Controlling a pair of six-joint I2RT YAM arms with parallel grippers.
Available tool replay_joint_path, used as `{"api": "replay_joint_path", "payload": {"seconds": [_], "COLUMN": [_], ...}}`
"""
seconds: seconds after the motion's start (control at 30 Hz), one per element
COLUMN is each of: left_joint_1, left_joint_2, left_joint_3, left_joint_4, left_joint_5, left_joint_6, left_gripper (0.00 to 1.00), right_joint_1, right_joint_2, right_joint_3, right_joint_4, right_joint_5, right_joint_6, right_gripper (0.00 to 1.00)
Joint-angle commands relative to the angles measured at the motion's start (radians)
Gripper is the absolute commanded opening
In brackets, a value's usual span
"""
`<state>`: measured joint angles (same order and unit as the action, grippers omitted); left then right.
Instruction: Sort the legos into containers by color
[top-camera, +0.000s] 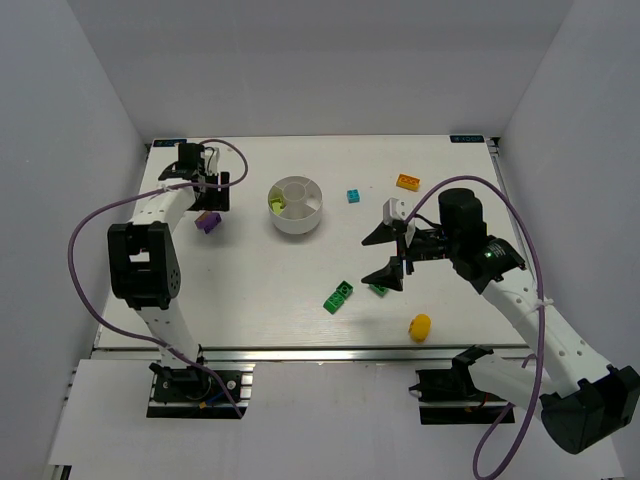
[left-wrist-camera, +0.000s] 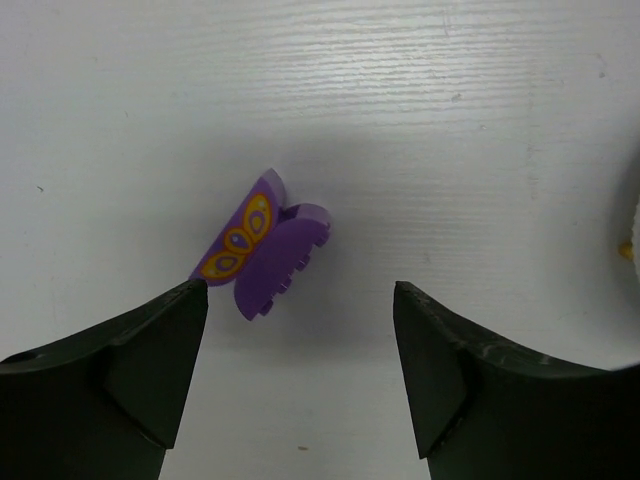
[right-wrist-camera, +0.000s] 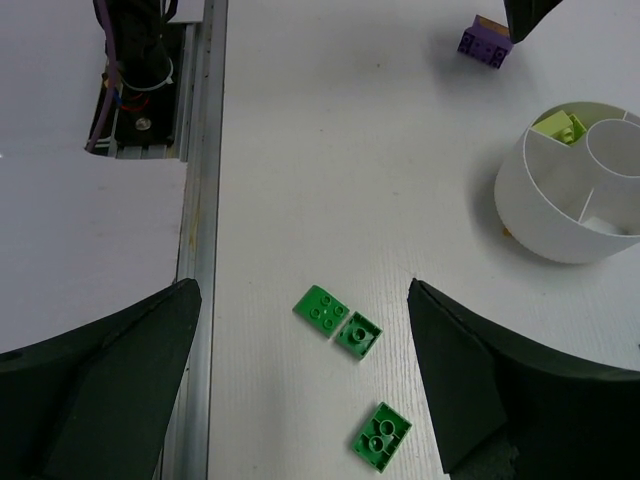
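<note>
1. Right gripper (top-camera: 383, 258): jaws wide, empty, over green bricks (top-camera: 338, 297) at 5 o'clock of the dish (top-camera: 297, 224). Two of them touch, so you may pinch both.
2. Left gripper (left-wrist-camera: 300, 290): jaws apart, empty. Purple brick (left-wrist-camera: 265, 245) at the dish's 9 o'clock lies tilted and off-centre, so it may squirt sideways.

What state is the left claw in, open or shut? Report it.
Open. In the left wrist view the left claw has its fingers standing well apart, with the purple brick just ahead of the gap, not clamped.
</note>
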<state>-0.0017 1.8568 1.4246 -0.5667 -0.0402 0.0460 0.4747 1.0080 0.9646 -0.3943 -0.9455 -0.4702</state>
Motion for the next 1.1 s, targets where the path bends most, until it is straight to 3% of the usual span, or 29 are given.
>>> {"api": "replay_joint_path", "payload": {"seconds": [0.0,0.8,0.93,1.0,1.03,1.07], "left_joint_1": [0.031,0.04,0.04,0.04,0.04,0.04], "left_joint_2": [0.025,0.145,0.128,0.113,0.113,0.092], "left_joint_3": [0.043,0.014,-0.001,0.0,0.002,0.0], "left_joint_4": [-0.006,0.002,0.011,0.014,0.013,0.013], "left_joint_5": [0.029,0.057,0.054,0.056,0.056,0.054], "left_joint_6": [0.032,0.025,0.014,0.002,-0.009,-0.011], "left_gripper": [0.86,0.83,0.76,0.64,0.64,0.49], "right_joint_1": [-0.007,-0.015,-0.015,-0.016,-0.016,-0.016], "right_joint_2": [0.004,0.055,0.06,0.061,0.063,0.064], "right_joint_3": [-0.003,0.002,0.002,0.002,0.002,-0.001], "right_joint_4": [0.002,-0.038,-0.041,-0.04,-0.038,-0.035], "right_joint_5": [-0.052,-0.079,-0.082,-0.079,-0.075,-0.069], "right_joint_6": [-0.024,-0.065,-0.068,-0.065,-0.065,-0.061], "right_gripper": [0.89,0.89,0.89,0.89,0.89,0.89]}}
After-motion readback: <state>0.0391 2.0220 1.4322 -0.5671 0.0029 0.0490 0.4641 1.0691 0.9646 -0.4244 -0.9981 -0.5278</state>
